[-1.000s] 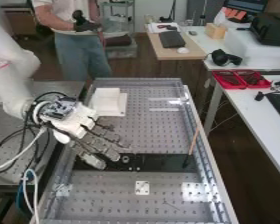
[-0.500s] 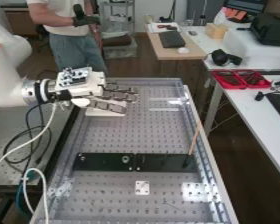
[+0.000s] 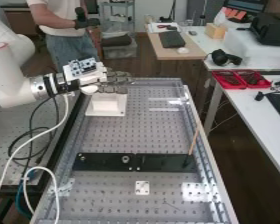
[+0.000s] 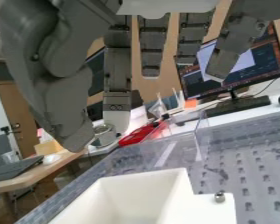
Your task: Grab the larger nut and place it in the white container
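Note:
In the high view, the hand [image 3: 91, 77] is above the bench's far left end, just beyond the white container [image 3: 108, 103]. In the wrist view, the hand [image 4: 117, 75] pinches a silvery nut [image 4: 105, 134] between its thumb tip and one fingertip; the other fingers hang fairly straight. Below the nut lies the open mouth of the white container [image 4: 134, 192], and a small metal piece [image 4: 219, 197] is on its flat flange. Back in the high view, a ring-shaped metal part [image 3: 125, 159] sits on the black plate [image 3: 104, 162].
A thin wooden stick [image 3: 194, 140] leans at the bench's right side. Clear side walls edge the perforated bench [image 3: 144, 135]. A small white plate [image 3: 142, 188] lies nearer. Red trays [image 3: 240, 79] stand on the right table, and cables hang beneath the arm.
From low over the black plate, the hand has risen and travelled to the bench's far left end. It then shifted slightly farther back, uncovering more of the white container.

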You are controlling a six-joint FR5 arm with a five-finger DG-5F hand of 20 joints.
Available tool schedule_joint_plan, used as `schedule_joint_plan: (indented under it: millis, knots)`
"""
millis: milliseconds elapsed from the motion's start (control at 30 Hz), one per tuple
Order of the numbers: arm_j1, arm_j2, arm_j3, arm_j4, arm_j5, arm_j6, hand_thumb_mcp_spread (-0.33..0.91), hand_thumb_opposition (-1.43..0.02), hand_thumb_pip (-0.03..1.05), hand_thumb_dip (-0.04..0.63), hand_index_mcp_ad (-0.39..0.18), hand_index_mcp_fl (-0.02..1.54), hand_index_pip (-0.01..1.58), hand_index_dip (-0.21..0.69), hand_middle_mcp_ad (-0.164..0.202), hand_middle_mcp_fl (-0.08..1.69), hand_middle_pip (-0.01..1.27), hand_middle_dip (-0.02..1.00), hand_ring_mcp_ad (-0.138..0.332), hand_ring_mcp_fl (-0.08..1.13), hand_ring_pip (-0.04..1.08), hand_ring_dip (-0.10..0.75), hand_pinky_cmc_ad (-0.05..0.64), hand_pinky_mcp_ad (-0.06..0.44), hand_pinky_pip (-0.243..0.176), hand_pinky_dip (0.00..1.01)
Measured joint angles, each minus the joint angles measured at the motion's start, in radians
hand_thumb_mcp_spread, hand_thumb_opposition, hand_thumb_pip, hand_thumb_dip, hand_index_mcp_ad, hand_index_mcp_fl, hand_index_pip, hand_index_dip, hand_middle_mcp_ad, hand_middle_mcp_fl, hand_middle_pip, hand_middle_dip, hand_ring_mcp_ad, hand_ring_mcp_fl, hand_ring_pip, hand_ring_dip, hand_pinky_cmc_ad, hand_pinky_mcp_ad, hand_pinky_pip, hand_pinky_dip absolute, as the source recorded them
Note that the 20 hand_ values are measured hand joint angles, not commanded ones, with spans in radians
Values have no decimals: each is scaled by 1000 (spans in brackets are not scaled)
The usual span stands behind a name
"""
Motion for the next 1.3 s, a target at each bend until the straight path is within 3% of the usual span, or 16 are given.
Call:
schedule_joint_plan:
  millis: [367,467,567,767,1000,1300]
  knots:
    - [16,-82,28,-24,-48,-63,340,-887,656,279,-58,368,1525,96,54,134,126,218,147,-3,106,124,340,248,-59,436]
    - [22,-91,41,-73,-36,-84,340,-885,665,284,-72,288,1529,96,58,103,120,222,147,-3,110,124,340,248,-59,440]
    - [26,-93,47,-98,-27,-92,339,-867,709,284,-89,75,1454,98,58,58,117,222,147,-3,112,124,340,246,-63,468]
    - [30,-79,38,-96,-9,-87,293,-848,710,271,-94,-2,1276,75,54,7,120,222,143,-3,110,124,340,248,-75,541]
    - [13,-28,35,-92,16,-66,290,-834,719,265,-94,-2,1194,51,54,5,120,222,143,-3,113,124,342,246,-91,585]
    - [-86,119,86,-151,57,-51,272,-822,719,265,-94,0,1112,24,54,5,120,222,147,-3,113,124,340,248,-89,593]
